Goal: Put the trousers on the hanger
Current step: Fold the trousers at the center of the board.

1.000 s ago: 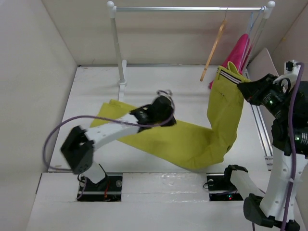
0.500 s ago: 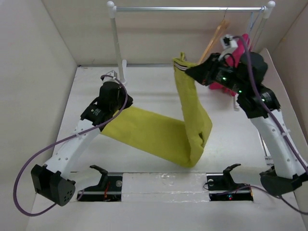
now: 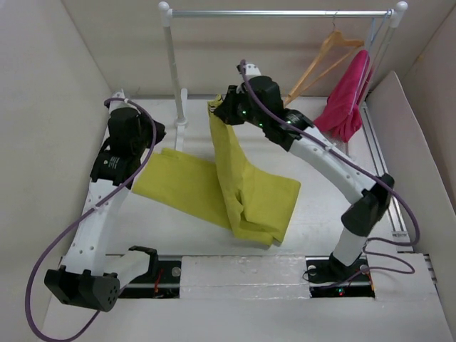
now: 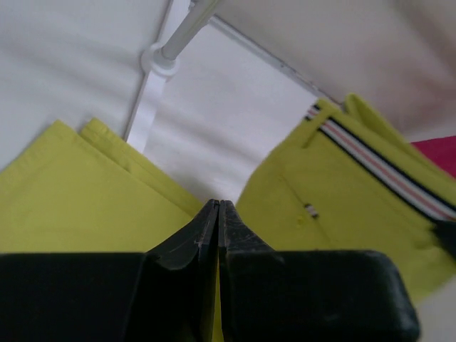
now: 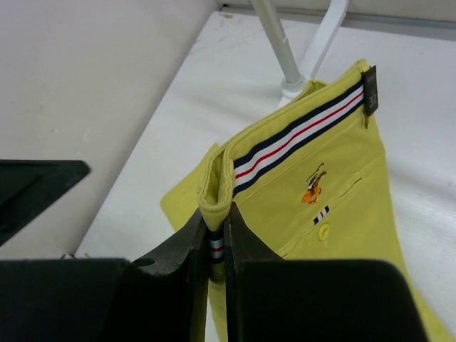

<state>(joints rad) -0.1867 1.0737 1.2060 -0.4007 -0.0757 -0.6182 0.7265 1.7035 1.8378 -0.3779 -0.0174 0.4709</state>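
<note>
Carried leftward, smooth yellow-green trousers [image 3: 239, 182] drape from right hand [image 3: 219, 110].

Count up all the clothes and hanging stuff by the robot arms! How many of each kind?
Yellow-green cloth trousers: 1
Magenta-pink cloth garment: 1
Tan wooden triangular hanger: 1
White-and-silver metal clothes rail: 1
Total: 4

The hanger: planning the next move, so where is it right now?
In the top view the hanger hangs near the rail's right end, just left of the pink garment.
</note>
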